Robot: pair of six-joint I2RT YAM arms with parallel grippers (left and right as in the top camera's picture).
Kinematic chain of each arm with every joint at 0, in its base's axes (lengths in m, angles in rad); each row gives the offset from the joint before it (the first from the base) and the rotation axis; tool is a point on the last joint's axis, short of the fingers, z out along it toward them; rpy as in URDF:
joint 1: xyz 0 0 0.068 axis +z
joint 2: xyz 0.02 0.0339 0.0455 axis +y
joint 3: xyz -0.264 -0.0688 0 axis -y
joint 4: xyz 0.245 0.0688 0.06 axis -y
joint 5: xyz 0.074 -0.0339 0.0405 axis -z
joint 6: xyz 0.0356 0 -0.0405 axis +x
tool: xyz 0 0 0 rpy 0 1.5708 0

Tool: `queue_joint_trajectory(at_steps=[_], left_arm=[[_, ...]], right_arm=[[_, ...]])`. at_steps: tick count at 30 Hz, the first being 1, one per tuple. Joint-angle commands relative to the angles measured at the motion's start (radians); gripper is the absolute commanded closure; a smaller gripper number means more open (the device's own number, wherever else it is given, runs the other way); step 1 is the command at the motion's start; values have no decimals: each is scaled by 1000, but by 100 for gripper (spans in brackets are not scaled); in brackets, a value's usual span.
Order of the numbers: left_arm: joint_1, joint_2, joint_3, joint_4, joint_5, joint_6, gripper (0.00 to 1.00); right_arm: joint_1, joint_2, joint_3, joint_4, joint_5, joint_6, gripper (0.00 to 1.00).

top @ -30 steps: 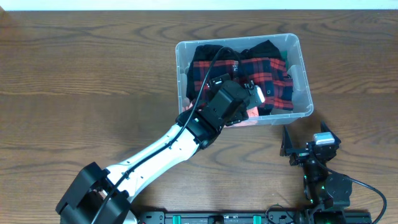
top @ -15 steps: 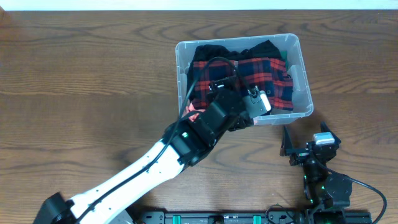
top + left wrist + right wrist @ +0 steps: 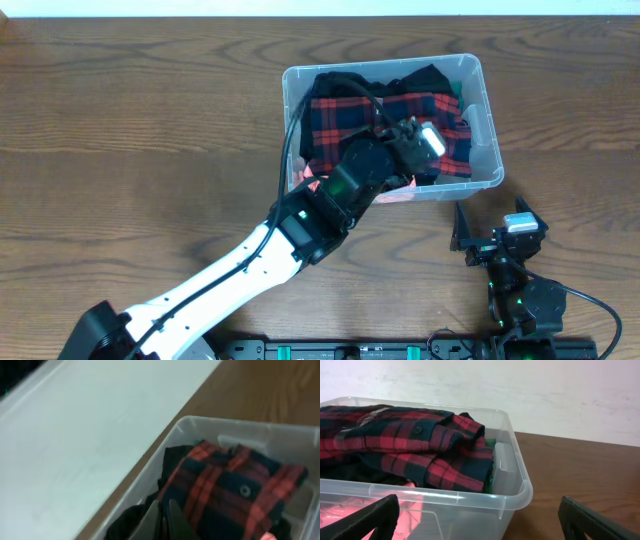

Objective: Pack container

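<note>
On the surface (image 3: 150,120), the container (image 3: 489,130) sits right of centre, heaped with a plaid shirt (image 3: 340,112). The left end effector (image 3: 162,506) is pinched closed over the pile; any cloth snagged there could likely drag the shirt over the rim when it lifts. The right end effector (image 3: 490,228) stands open, empty, near the container.

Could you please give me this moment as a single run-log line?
task: pack bin | left end effector: shut, above clothes in bin | right end effector: open, empty, beside bin
</note>
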Motion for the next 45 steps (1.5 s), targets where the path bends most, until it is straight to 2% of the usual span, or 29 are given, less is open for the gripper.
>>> queue_joint_trajectory(at_steps=[1, 5, 11, 14, 18, 22, 31, 40, 45], left_arm=[[17, 11, 24, -13, -49, -241, 94], [60, 11, 74, -95, -32, -384, 94], [131, 31, 245, -380, 64, -426, 94], [167, 64, 364, -555, 164, -452, 94], [212, 129, 492, -708, 338, -483, 94], [238, 192, 531, -708, 410, -483, 94], [242, 362, 531, -686, 408, -481, 94], [276, 544, 529, -728, 408, -474, 94], [295, 575, 529, -736, 408, -474, 94]], right_arm=[[-6, -4, -2, -5, 6, -12, 1], [-6, -4, -2, -4, 6, -12, 1], [-6, -4, -2, -5, 6, -12, 1], [-6, -4, -2, -5, 6, -12, 1], [-6, -4, -2, -5, 6, -12, 1], [-6, -4, -2, -4, 6, -12, 1], [-6, -4, -2, -4, 6, -12, 1], [-6, -4, -2, -4, 6, -12, 1], [-6, -4, -2, -5, 6, -12, 1]])
